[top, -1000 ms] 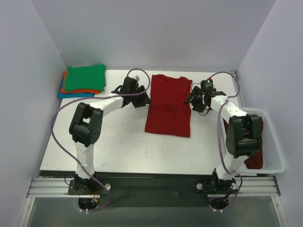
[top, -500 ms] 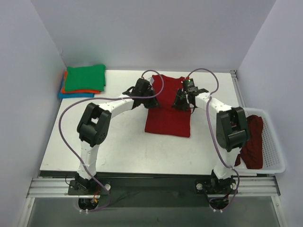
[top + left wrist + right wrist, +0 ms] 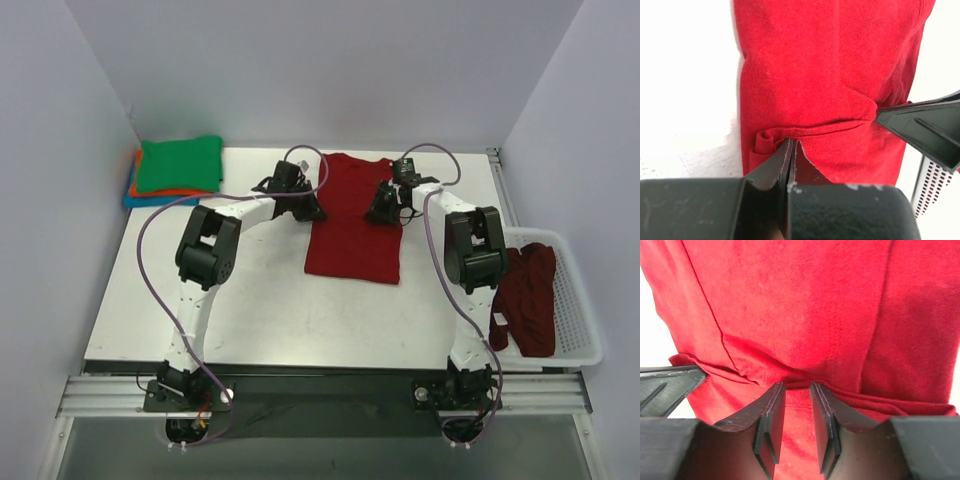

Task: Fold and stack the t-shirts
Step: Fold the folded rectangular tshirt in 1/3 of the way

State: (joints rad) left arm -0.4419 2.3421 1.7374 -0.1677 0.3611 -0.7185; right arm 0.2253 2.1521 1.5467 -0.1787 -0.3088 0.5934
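Observation:
A dark red t-shirt (image 3: 352,235) lies flat in the middle of the table, collar toward the back. My left gripper (image 3: 310,210) is at its left edge; in the left wrist view that gripper (image 3: 790,143) is shut, pinching the t-shirt (image 3: 830,75) at a crease. At the right edge, my right gripper (image 3: 374,214) has its jaws (image 3: 792,386) narrowed on a raised fold of the t-shirt (image 3: 790,305). Cloth fills the gap between the fingers. Green, orange and blue t-shirts (image 3: 178,165) sit folded and stacked at the back left.
A white slotted basket (image 3: 585,330) stands at the table's right edge with a crumpled dark red shirt (image 3: 527,300) inside. Walls enclose the back and both sides. The arms' purple cables (image 3: 140,270) loop over the table.
Both grippers have come in from the sides onto the dark red t-shirt's edges and closed, the left fully, the right partway. A crease now runs across the cloth between them.

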